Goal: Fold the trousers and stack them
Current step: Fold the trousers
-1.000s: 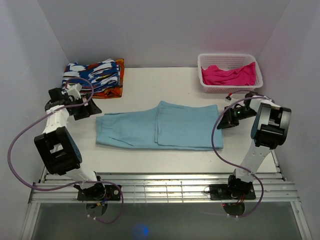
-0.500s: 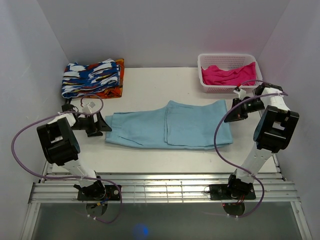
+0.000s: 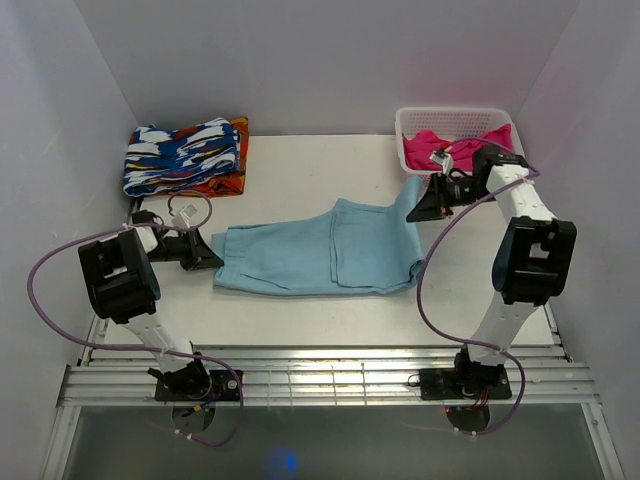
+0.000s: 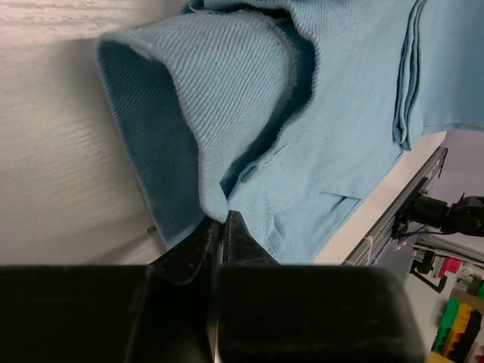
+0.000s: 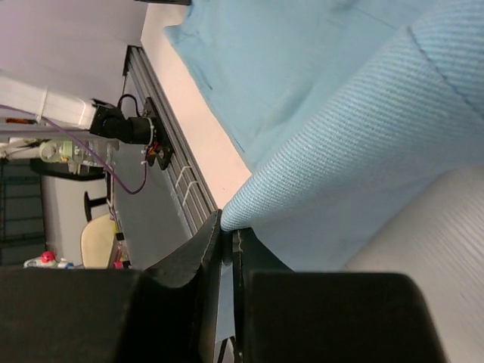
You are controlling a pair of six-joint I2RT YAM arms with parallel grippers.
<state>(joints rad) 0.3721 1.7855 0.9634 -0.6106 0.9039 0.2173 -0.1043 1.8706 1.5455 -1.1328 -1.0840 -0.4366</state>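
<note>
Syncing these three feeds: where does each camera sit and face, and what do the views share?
Top external: above and behind the robot, looking down on the table; the left arm and right arm show whole.
Left wrist: on the left arm, looking along the left gripper at the trousers, edge pinched.
Right wrist: on the right arm, looking past the right gripper at the trousers' lifted corner.
Shared: all three show the trousers.

Checking all three views now: no writing, brand, label or number can be read anywhere. The plain light-blue soft cloth trousers (image 3: 300, 255) show only bare weave, and the small white tag (image 3: 185, 212) just left of them is too small to make out.
</note>
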